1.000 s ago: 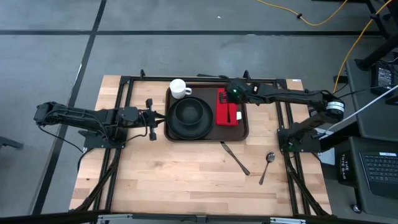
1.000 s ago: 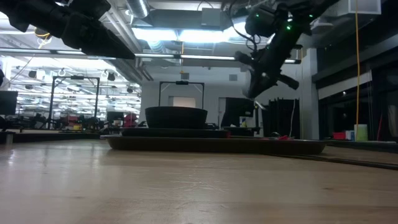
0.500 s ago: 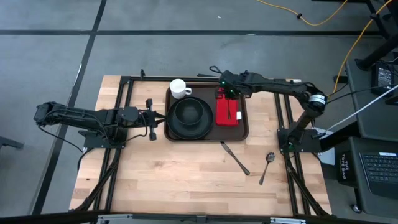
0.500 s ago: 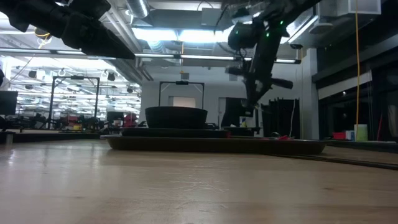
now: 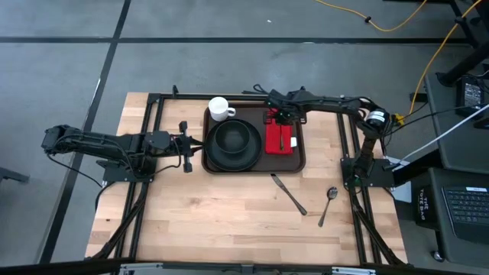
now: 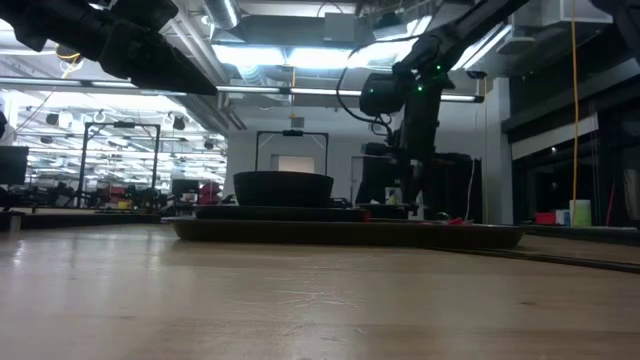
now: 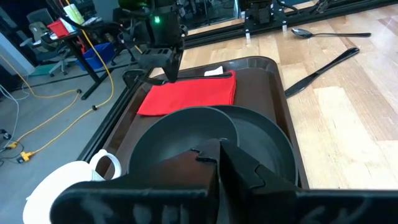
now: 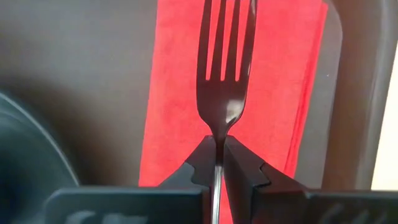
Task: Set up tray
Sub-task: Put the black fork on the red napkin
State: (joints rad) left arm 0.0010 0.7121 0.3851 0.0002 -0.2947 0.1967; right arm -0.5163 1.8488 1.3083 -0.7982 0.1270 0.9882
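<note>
Right gripper (image 8: 217, 152): clamped on a dark fork (image 8: 224, 68) by its neck, tines pointing away, poised over the red napkin (image 5: 280, 136) at the far right of the tray (image 5: 298, 156).
Left gripper (image 7: 217, 163): fingers together, holding nothing, waiting just left of the tray.
Tray: middle of the table's (image 5: 214, 221) far half, carrying black bowl (image 5: 231, 138) on plate, napkin, white mug (image 5: 221, 108) at its far left corner.
Still off the tray: knife (image 5: 289, 194) and spoon (image 5: 328, 205), near right on the wood.
Doing it well: probably lower the fork level along the napkin's length, centred, releasing only once it rests flat.
</note>
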